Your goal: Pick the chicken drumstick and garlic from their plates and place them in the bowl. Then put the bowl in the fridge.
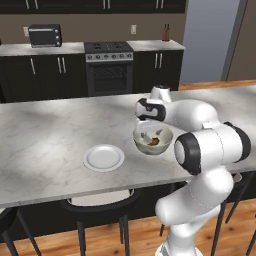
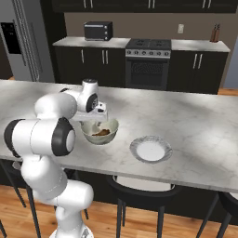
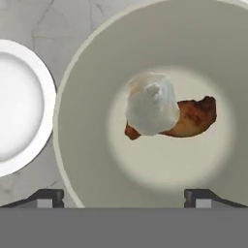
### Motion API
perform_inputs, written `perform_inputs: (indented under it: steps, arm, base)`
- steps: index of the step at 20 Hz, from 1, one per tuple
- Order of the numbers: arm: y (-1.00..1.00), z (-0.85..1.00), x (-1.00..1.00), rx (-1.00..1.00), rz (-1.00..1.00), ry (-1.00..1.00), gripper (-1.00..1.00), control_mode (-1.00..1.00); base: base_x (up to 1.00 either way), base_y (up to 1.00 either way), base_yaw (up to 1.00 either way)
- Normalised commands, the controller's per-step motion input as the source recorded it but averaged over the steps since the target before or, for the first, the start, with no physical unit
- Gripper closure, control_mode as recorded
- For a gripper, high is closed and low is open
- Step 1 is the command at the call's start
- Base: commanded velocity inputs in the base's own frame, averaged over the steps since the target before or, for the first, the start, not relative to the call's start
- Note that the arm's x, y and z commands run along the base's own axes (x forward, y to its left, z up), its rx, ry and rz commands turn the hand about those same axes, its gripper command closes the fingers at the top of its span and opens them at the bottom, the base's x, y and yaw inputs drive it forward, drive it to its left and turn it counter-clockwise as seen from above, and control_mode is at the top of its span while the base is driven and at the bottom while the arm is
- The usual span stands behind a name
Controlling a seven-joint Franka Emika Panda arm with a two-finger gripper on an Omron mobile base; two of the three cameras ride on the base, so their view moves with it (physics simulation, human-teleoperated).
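Note:
The cream-white bowl (image 3: pixel 87 97) stands on the marble island, also seen from the base cameras (image 1: pixel 165 141) (image 2: pixel 110 130). Inside it lies the brown chicken drumstick (image 3: pixel 193 118), with the white garlic (image 3: pixel 150 104) resting on its left part. My gripper (image 3: pixel 124 197) hangs straight above the bowl (image 1: pixel 145 129) (image 2: pixel 95 121), open, its fingertips (image 3: pixel 46 197) spread wide with nothing between them. An empty white plate (image 3: pixel 14 121) sits beside the bowl (image 1: pixel 103 157) (image 2: pixel 150 150). The grey fridge (image 2: pixel 18 42) stands at the far left behind the island.
The island's near edge has dark stools (image 1: pixel 100 205) tucked under it. Behind it runs a dark counter with an oven (image 1: pixel 109 67), a toaster oven (image 1: pixel 45 35) and a knife block (image 2: pixel 215 33). My own white arm (image 1: pixel 210 145) covers part of the island.

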Motion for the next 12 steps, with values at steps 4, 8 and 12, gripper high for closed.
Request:
perform_inputs:
  steps: [4,8,12]
  arm:
    - [0.17,-0.36,-0.35,-0.1,0.16,-0.1,-1.0,-1.0]
    - [0.0,-0.4,-0.14,-0.08,0.25,-0.09,-1.0,-1.0]
    - [-0.03,-0.25,0.14,-0.04,0.25,-0.13,-1.0,-1.0]
  base:
    - [0.0,0.0,0.0]
    - [0.0,0.0,0.0]
    - [0.0,0.0,0.0]
